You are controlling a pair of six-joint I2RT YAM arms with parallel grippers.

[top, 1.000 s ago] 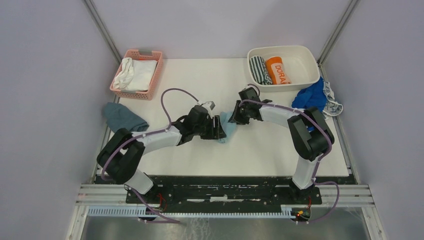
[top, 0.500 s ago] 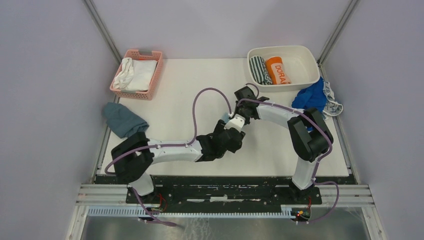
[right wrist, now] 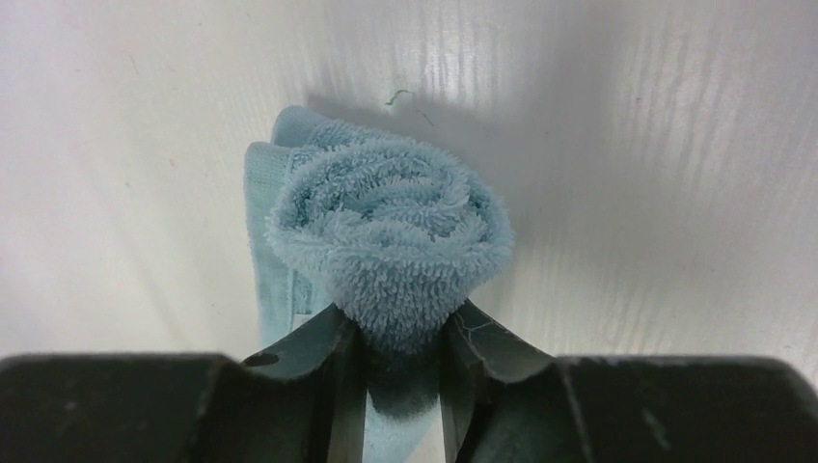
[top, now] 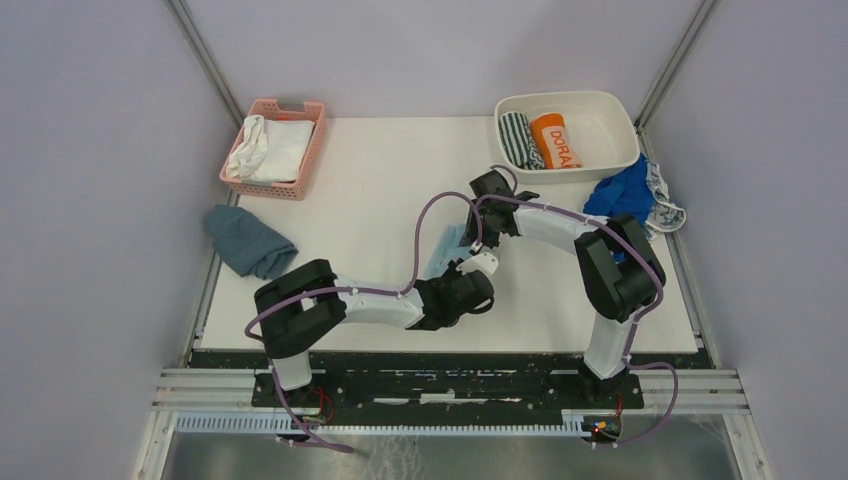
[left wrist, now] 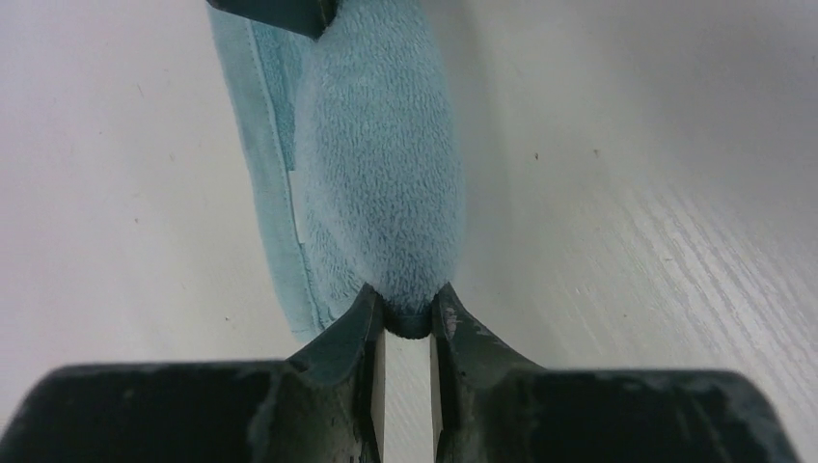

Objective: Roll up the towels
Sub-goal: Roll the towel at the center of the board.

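Observation:
The plain light blue towel (top: 441, 254) lies mid-table as a partly wound roll with a flat tail alongside. My left gripper (top: 462, 272) is shut on its near end (left wrist: 386, 174). My right gripper (top: 478, 232) is shut on its far end, where the spiral of the roll (right wrist: 386, 231) shows. In the wrist views the left gripper (left wrist: 407, 307) and the right gripper (right wrist: 400, 328) each pinch the fluffy cloth between their tips. The royal blue towel (top: 620, 192) and the whitish patterned towel (top: 668, 208) lie bunched at the table's right edge.
A white tub (top: 610, 108) at the back right holds a striped roll (top: 518, 140) and an orange roll (top: 555, 141). A pink basket (top: 312, 150) with white cloths stands at the back left. A dull teal-grey cloth (top: 246, 241) lies at the left edge.
My left arm has turned its wrist at the towel's near end. The right gripper has stayed at the far end.

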